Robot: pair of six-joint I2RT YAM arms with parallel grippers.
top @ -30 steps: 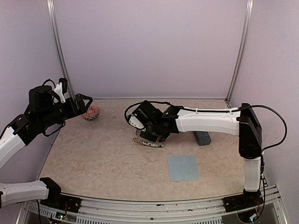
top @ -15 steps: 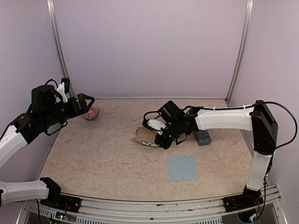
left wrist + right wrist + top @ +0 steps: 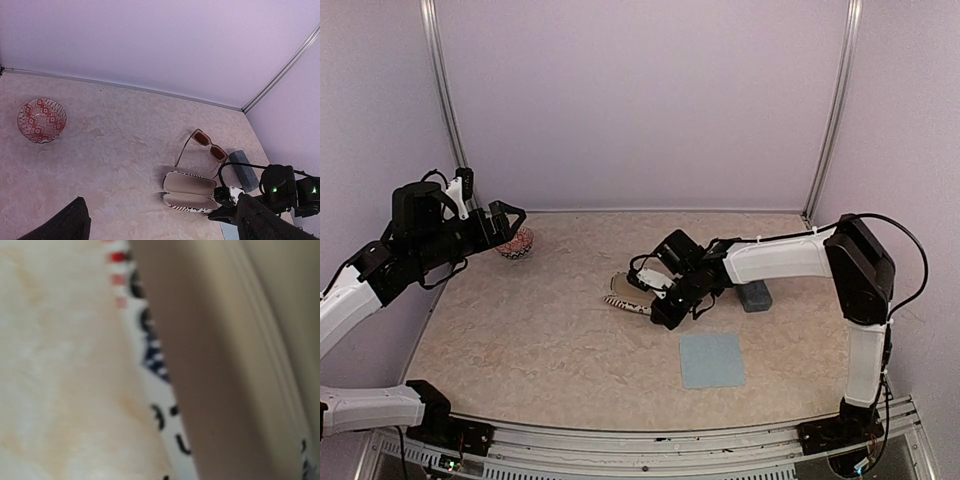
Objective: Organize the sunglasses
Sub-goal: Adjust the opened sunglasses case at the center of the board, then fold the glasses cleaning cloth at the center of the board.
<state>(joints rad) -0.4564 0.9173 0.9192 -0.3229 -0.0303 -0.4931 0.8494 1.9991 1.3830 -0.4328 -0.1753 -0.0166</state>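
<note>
The sunglasses, a reddish-brown rectangular pair with tinted lenses, lie unfolded on the table just behind the open striped case. In the top view the right arm hides them. My right gripper is low at the near right end of that case, shut. Its wrist view is filled by a blurred close-up of the case's striped edge and beige lining, and its fingers do not show there. My left gripper hangs open and empty, high at the left, above a patterned bowl.
A blue-grey oblong case lies to the right of the right wrist. A pale blue cloth lies flat nearer the front. The red-and-white bowl stands at the back left near the wall.
The right gripper has shut and drawn back from over the striped case to its near right end. The left arm has hardly moved and stays open.
</note>
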